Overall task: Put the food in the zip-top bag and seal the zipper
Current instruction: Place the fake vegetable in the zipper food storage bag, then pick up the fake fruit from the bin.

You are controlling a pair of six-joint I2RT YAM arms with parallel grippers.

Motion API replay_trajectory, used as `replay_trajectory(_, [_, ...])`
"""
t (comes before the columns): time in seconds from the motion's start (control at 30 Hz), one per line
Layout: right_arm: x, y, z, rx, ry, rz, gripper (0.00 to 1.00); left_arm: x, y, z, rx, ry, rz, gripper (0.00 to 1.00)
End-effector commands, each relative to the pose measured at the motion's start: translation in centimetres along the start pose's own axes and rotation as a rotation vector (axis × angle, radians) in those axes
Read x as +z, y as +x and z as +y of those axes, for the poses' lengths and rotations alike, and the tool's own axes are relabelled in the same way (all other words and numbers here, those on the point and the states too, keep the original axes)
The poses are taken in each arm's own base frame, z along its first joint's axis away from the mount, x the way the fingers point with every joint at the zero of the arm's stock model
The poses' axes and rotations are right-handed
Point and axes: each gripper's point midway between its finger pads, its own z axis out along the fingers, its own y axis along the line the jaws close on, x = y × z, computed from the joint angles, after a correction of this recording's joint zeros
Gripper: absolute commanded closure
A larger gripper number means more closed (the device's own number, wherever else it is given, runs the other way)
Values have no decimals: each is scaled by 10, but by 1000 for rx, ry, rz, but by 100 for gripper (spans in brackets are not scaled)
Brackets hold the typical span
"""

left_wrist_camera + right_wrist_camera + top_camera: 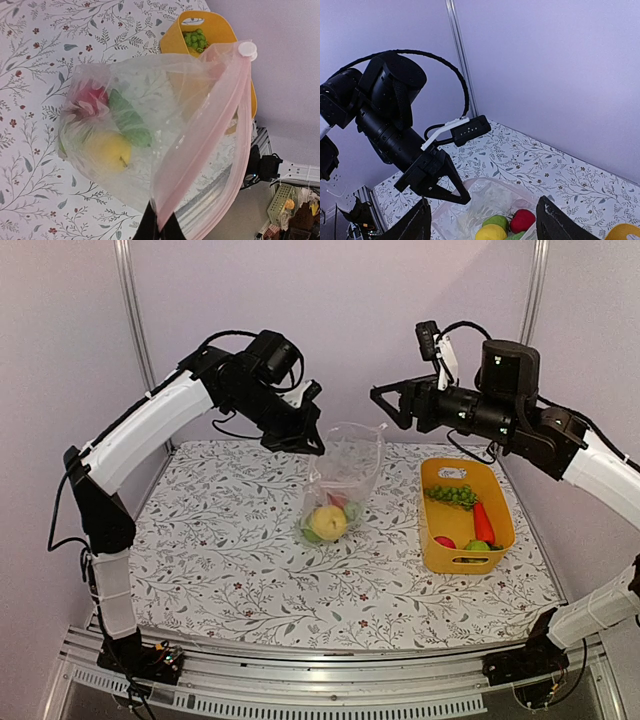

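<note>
The left hand [308, 437] pinches the zip-top bag [347, 472] by one edge only — it may slip; the right hand [386, 400] stands wide, empty.

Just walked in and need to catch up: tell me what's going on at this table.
The left gripper is pinched shut on the mouth edge of the zip-top bag, holding it upright. A yellow fruit, a red piece and green ones sit inside. The right gripper hangs open and empty beside the bag's mouth. Grapes, a carrot and two small pieces lie in the yellow basket, and the zipper looks unsealed.
</note>
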Motion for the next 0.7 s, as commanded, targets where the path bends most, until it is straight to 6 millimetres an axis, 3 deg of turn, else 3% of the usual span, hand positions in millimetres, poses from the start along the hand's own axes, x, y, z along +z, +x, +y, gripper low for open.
replay_trajectory(0.0, [-7,61,-12,102,71,220,33,-5,-3,-1,-3,23,-12,100])
replay_trajectory(0.17, [2,94,-22,226,153,369,42,-1,-3,-1,0,27,-11,100])
replay_trajectory(0.37, [16,134,-23,339,182,495,43,0,-3,-4,4,36,-8,100])
replay_trajectory(0.5, [20,132,-29,343,217,489,44,1,-1,-2,7,28,-4,100])
replay_trajectory(0.67, [9,115,-50,383,238,445,40,-2,2,1,4,11,-6,100])
